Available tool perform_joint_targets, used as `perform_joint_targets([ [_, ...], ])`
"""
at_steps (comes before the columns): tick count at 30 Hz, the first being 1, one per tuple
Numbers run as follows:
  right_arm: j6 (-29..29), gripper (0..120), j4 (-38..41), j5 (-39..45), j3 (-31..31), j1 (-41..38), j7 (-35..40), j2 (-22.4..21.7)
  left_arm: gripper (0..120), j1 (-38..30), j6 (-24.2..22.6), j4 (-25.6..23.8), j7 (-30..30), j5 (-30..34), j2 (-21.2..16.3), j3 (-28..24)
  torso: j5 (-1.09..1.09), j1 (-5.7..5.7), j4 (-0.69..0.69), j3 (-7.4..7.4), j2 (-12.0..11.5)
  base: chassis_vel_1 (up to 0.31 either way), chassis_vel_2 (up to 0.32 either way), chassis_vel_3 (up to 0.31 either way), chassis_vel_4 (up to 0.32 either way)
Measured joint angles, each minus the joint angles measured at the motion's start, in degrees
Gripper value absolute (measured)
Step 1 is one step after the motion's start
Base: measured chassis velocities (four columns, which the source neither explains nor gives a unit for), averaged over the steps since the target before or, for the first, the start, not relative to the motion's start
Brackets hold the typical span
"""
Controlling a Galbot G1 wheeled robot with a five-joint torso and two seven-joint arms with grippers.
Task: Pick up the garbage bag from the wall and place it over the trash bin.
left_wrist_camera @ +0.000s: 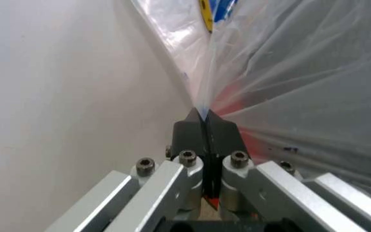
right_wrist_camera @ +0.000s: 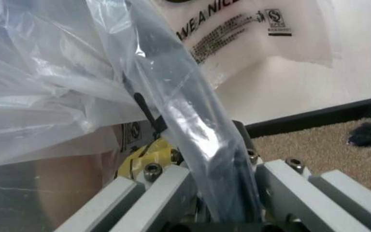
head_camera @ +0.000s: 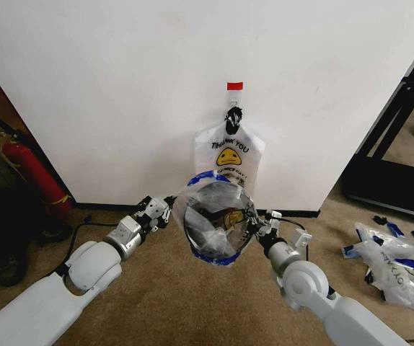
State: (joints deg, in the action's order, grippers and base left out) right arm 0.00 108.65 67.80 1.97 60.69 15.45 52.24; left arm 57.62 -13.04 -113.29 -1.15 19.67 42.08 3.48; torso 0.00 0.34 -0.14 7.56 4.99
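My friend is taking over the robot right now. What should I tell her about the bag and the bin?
Left gripper: shut on the thin translucent white plastic garbage bag, at the bin's left edge.
Right gripper: at the right edge, plastic draped over it; I cannot tell if it is shut.
The small round dark trash bin stands before the plain white wall, with the bag spread across its mouth.
Another printed bag hangs on the black hook.
Done: bag taken, stretched over the bin.
Left: seat it around the rim, let go.
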Motion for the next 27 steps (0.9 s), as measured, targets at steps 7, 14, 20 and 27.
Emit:
perform_joint_targets([
  [7, 0.11, 0, -0.17, -0.38, 0.29, -0.32, -0.06, 0.59, 7, 1.60, 2.85, -1.22, 0.62, 0.55, -0.29, -0.20, 0.00, 0.00, 0.01, 0.00, 0.00, 0.000, 0.000, 0.000, 0.000],
  [14, 1.63, 0, -2.91, -2.10, 0.00, -0.89, -0.72, 1.19, 32, 3.03, 3.41, -0.53, 1.50, -4.77, -2.22, 1.12, 0.00, 0.00, 0.01, 0.00, 0.00, 0.000, 0.000, 0.000, 0.000],
  [20, 3.89, 0, -7.54, -6.92, -0.29, -0.81, -6.19, 0.35, 58, 2.40, 6.21, 1.44, 3.11, -7.28, -4.10, 3.20, 0.00, 0.00, 0.01, 0.00, 0.00, 0.000, 0.000, 0.000, 0.000],
  [27, 4.25, 0, -8.83, -8.91, 0.14, -0.83, -8.17, 0.31, 81, -1.10, 5.32, 0.67, 3.98, -2.89, -3.61, 3.60, 0.01, 0.00, -0.01, 0.00, 0.00, 0.000, 0.000, 0.000, 0.000],
])
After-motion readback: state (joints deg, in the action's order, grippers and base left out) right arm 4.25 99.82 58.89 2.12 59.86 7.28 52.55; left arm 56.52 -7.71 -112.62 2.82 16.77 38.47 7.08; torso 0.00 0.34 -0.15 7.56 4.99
